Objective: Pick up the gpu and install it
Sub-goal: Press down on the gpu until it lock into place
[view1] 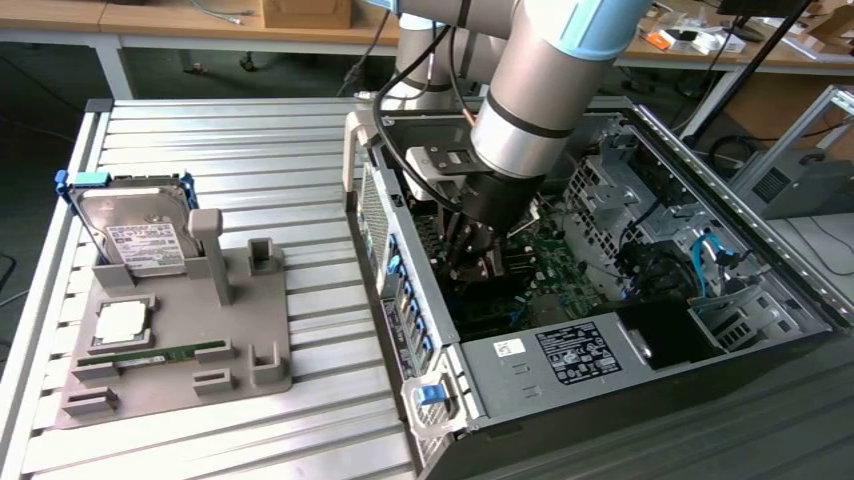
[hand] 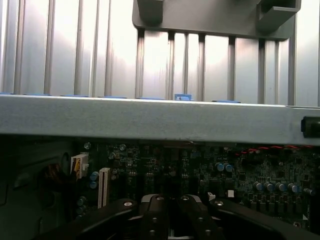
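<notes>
In the wrist view the gripper (hand: 170,212) has its jaws clenched, low over the motherboard (hand: 240,175) inside the open computer case (view1: 627,370). The gpu (view1: 470,262) is not pinched there. Beyond, the grey holder (view1: 187,350) on the worktop (view1: 254,140) keeps the hard drive (view1: 134,235).

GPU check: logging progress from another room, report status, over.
End effector shut, low inside the open computer case, above the motherboard. No grip on gpu. Nothing seen in the way.
</notes>
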`<state>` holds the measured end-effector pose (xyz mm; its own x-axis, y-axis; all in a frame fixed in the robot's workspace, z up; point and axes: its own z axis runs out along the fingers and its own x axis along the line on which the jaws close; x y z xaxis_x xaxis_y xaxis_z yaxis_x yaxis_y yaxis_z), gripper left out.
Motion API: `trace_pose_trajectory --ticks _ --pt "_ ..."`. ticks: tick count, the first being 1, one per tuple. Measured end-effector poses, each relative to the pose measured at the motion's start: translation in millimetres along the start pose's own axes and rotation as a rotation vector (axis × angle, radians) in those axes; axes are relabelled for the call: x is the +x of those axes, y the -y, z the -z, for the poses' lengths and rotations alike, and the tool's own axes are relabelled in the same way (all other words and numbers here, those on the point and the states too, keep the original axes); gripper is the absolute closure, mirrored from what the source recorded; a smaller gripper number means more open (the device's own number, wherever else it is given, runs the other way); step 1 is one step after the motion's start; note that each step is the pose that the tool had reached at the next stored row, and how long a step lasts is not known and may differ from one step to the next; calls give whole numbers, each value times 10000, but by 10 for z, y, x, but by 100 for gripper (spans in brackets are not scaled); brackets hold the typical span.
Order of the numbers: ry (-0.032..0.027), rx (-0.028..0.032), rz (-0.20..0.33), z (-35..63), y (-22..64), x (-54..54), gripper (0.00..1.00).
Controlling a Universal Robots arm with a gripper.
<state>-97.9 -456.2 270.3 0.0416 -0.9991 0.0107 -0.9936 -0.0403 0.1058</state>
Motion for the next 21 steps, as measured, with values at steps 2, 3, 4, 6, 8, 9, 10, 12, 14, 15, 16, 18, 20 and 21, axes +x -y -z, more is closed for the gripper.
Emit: trace_pose_trajectory --ticks 2,3,4,6,8,9,10,12,14,15,16,18,20,21 --pt "0 0 1 0 0 0 89" --pt "0 0 0 0 0 0 89" --pt "0 0 1 0 0 0 89" --pt "0 0 -1 0 0 -12 89" --pt "0 0 0 0 0 -13 89" --pt "0 0 1 0 0 -13 89" --pt "0 0 2 -1 -1 -12 89" --pt "0 0 1 -2 -8 -2 89" --pt "-3 0 -1 9 -12 6 89" --pt "-1 1 0 29 -13 6 89" --pt "-1 1 0 53 -16 7 89" --pt "0 1 0 76 -17 7 89" --pt "1 0 1 81 10 8 89" --pt "1 -18 1 86 55 10 89"
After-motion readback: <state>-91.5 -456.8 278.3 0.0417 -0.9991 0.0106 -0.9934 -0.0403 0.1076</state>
